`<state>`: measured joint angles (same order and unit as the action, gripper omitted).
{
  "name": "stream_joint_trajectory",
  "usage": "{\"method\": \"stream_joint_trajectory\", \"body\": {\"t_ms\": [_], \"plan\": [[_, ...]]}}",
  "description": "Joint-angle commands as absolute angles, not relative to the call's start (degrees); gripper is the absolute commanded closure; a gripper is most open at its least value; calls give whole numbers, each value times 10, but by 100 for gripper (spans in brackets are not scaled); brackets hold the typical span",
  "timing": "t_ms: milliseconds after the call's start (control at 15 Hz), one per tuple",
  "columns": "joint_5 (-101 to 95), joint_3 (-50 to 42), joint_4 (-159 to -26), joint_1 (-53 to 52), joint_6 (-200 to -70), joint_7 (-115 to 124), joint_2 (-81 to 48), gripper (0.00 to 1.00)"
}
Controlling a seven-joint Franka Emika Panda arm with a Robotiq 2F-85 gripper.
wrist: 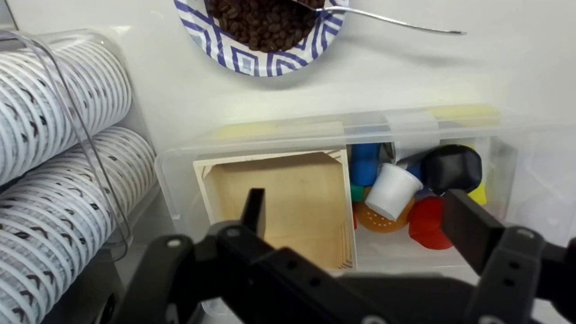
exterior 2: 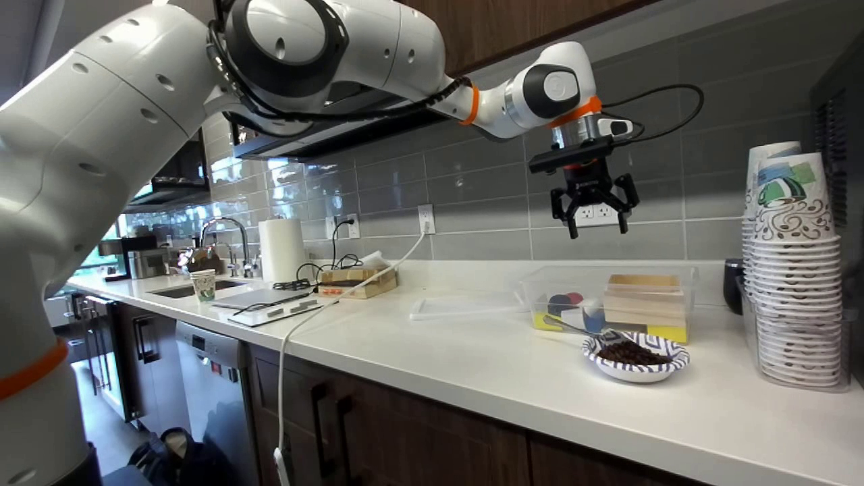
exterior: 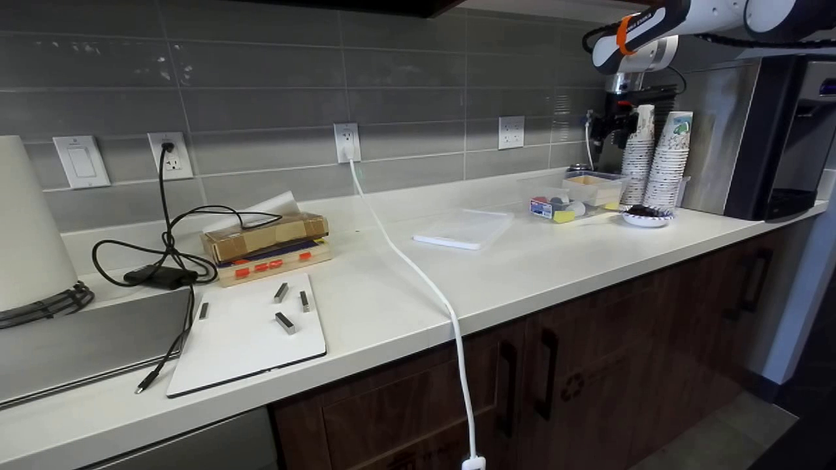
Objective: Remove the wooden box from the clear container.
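The wooden box is light tan and open on top. It stands in the clear container, filling its left half in the wrist view. In both exterior views the wooden box shows through the container's see-through wall. My gripper is open and empty. In an exterior view the gripper hangs well above the container, apart from it. In the wrist view one finger overlaps the box's inside and the other overlaps the toys beside it. The gripper hides part of the box's near edge.
Toy food, a white cup and a black piece lie beside the box in the container. A patterned bowl of coffee beans with a spoon stands in front. Tall stacked paper cups stand beside it. A clear lid lies on the counter.
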<state>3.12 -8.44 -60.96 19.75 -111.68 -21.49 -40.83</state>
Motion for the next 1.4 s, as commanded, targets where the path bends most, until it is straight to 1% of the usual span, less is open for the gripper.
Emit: {"method": "stream_joint_trajectory", "body": {"t_ms": [0,267,600,1000,1067,1333], "plan": [[16,-83,-485,201,-1059,-249,-486,0],[10,-82,-417,203,-1018,-282,-540,0],[-6,-84,-362,198,-991,-313,-589,0],[-5,-76,-319,202,-1002,-325,-623,0],[-15,-57,-329,209,-1010,-319,-619,0],[3,-32,-315,217,-1028,-293,-633,0]]}}
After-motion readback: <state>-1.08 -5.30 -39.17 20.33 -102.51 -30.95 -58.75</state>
